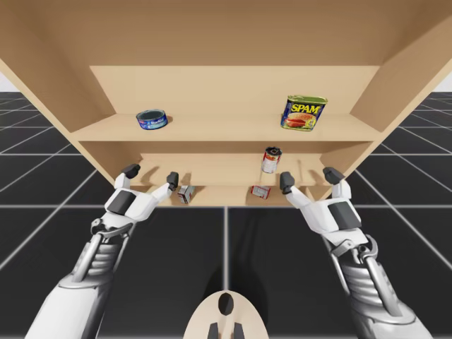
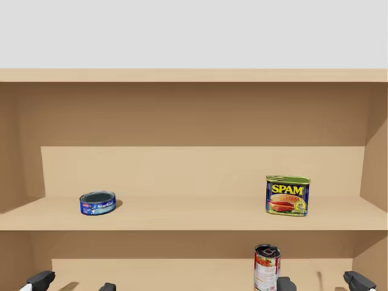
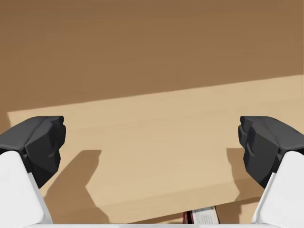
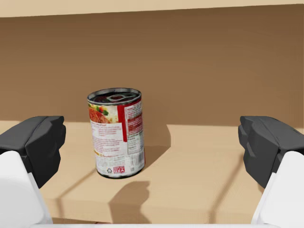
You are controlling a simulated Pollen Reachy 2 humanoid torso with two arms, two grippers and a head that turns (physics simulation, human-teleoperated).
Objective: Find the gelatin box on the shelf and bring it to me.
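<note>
Two small boxes lie on the lowest shelf board: a grey and red box and a red box. I cannot tell which one is the gelatin box. My left gripper hovers open just left of the grey and red box. In the left wrist view, the left gripper faces bare shelf board, with a red and white box edge below its fingers. My right gripper is open, to the right of the red box. Ahead of the right gripper stands a red and white can, apart from both fingers.
On the upper shelf sit a flat blue round can and a blue and yellow rectangular can. The red and white can stands on the shelf below. Wooden side walls close the shelf on both sides.
</note>
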